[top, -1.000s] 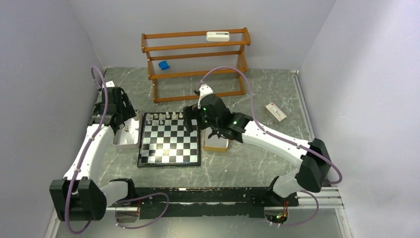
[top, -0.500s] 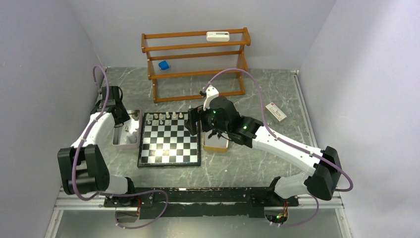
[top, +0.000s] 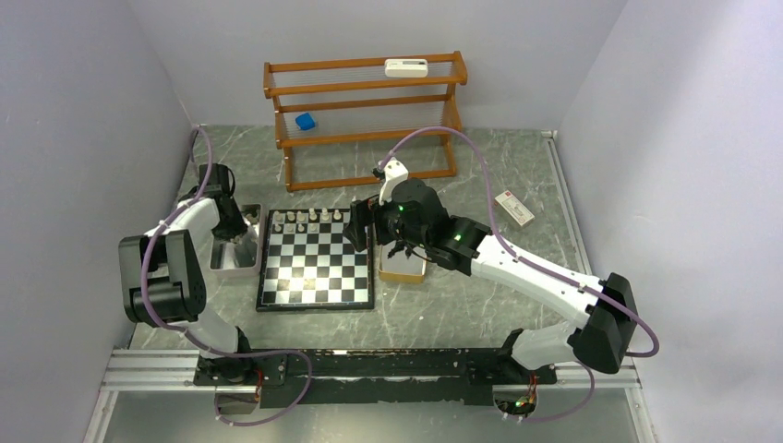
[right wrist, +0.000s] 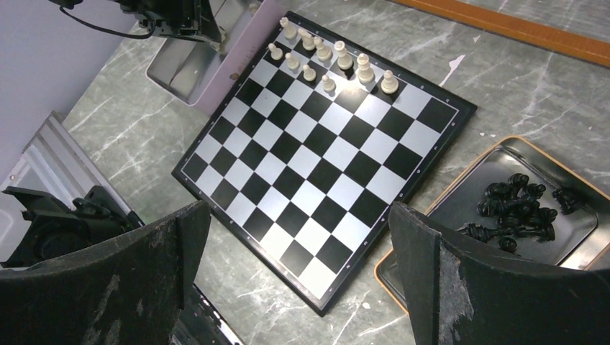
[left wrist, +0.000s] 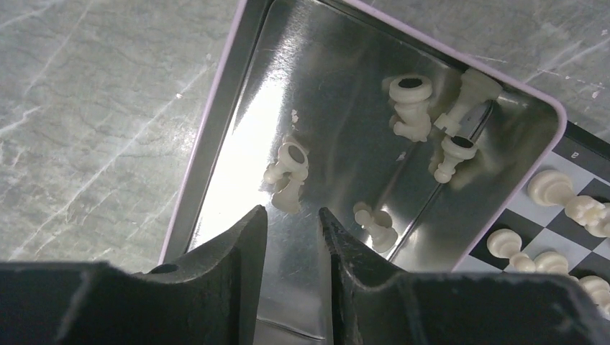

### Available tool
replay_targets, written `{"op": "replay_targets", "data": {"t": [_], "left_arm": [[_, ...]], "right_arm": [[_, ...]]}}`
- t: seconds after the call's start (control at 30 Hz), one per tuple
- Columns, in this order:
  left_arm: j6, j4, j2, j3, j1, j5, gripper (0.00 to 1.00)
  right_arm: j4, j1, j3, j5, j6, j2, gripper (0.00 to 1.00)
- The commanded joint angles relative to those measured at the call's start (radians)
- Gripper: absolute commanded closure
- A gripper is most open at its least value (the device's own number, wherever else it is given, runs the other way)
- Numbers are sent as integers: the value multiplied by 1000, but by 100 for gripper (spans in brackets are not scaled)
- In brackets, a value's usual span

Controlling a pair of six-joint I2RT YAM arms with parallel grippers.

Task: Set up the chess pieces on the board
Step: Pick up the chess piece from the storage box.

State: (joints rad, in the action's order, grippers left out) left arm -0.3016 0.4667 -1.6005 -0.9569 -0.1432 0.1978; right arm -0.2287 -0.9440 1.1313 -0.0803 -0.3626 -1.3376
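Note:
The board (top: 314, 272) lies mid-table, with several cream chess pieces (top: 305, 220) on its far rows; they also show in the right wrist view (right wrist: 324, 61). My left gripper (top: 231, 224) hangs over the silver tray (top: 227, 268). In the left wrist view it (left wrist: 291, 212) is narrowly open and empty, just above the tray floor (left wrist: 338, 65). A lying cream piece (left wrist: 288, 171) is just ahead of the fingertips; several more (left wrist: 410, 100) lie farther in. My right gripper (top: 362, 224) is wide open and empty above the board's right edge (right wrist: 298, 212). Black pieces (right wrist: 518, 205) lie in a tray.
The orange-rimmed tray (top: 403, 274) sits right of the board. A wooden rack (top: 365, 138) stands at the back with a blue block (top: 305, 121) and a white device (top: 406, 66) on it. A small box (top: 514, 209) lies on the table at right.
The left arm's elbow has swung up and back, and its gripper has dropped down into the silver tray. The right arm moved slightly right a second ago, then stayed still.

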Motion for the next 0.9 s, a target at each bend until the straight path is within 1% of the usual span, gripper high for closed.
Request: {"op": "replay_targets", "data": {"t": [0.0,0.23,0.4,0.67,0.87], "left_arm": [[23,-2,-24,-41,-12,-31,63],[39,6,-59,-54,-26,-48,64],[47,10,-78,-63,-35,-56,62],[48,17,-85,-62,-35,-82,65],[42,37,-94,-57,-35,-84,65]], "right_arm": [[31,-5,0,-1,8,18,0],[30,-5,-3,-10,7,33,0],[29,-4,-8,-12,7,43,0],[34,-4,-12,-9,8,36,0],[31,-4,-6,-10,11,28,0]]}}
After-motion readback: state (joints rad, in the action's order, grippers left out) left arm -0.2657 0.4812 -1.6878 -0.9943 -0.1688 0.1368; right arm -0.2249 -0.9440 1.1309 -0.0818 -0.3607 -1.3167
